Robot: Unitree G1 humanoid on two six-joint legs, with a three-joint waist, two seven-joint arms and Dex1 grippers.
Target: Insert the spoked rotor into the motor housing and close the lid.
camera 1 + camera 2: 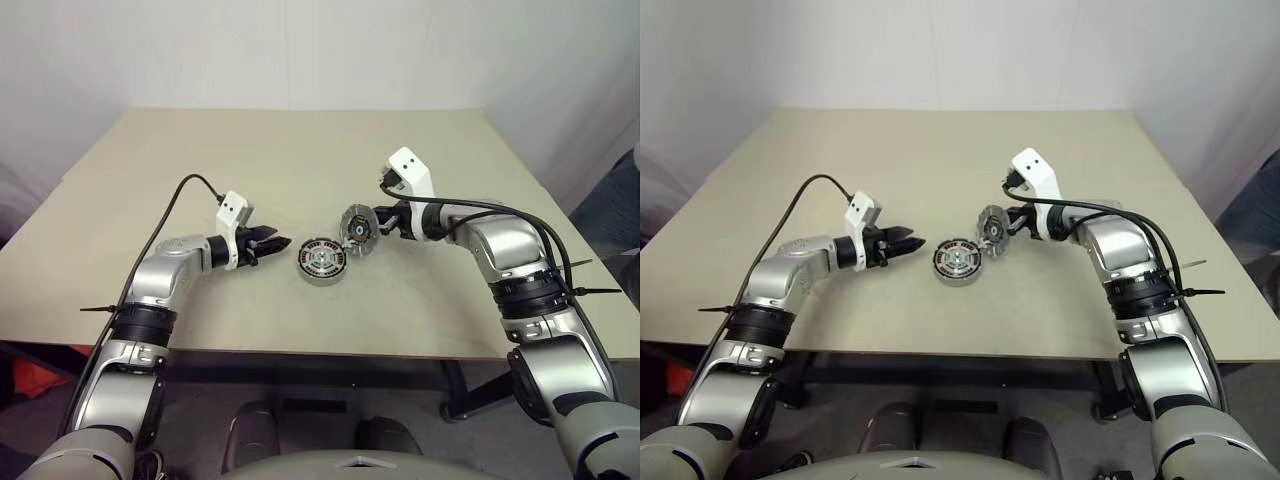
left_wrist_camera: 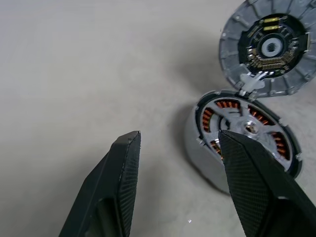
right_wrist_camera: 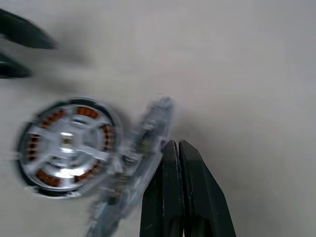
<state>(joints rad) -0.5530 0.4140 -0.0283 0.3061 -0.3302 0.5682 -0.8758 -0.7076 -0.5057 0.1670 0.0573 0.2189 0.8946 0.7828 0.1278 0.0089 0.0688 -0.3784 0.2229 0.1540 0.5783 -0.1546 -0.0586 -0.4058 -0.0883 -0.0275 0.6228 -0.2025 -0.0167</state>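
The lid (image 1: 356, 229) stood tilted on edge at the housing's (image 1: 322, 261) one o'clock, its dark face toward the housing. The rotor (image 2: 245, 125) lay flat inside. The right gripper (image 1: 384, 221) was closed behind the lid, holding nothing; the left gripper (image 1: 276, 243) was parted, empty.

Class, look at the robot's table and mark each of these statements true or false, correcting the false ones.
1. The spoked rotor already sits inside the motor housing. True.
2. The lid lies flat and closed on the housing. False: it stands tilted on its edge against the housing's rim, dark inner face showing.
3. The left gripper is open and holds nothing. True.
4. The right gripper has its fingers spread wide. False: they are shut together, next to the lid.
5. The housing rests on the table between the two grippers. True.
6. The left gripper is touching the housing. False: it hangs a little way to the side of it.
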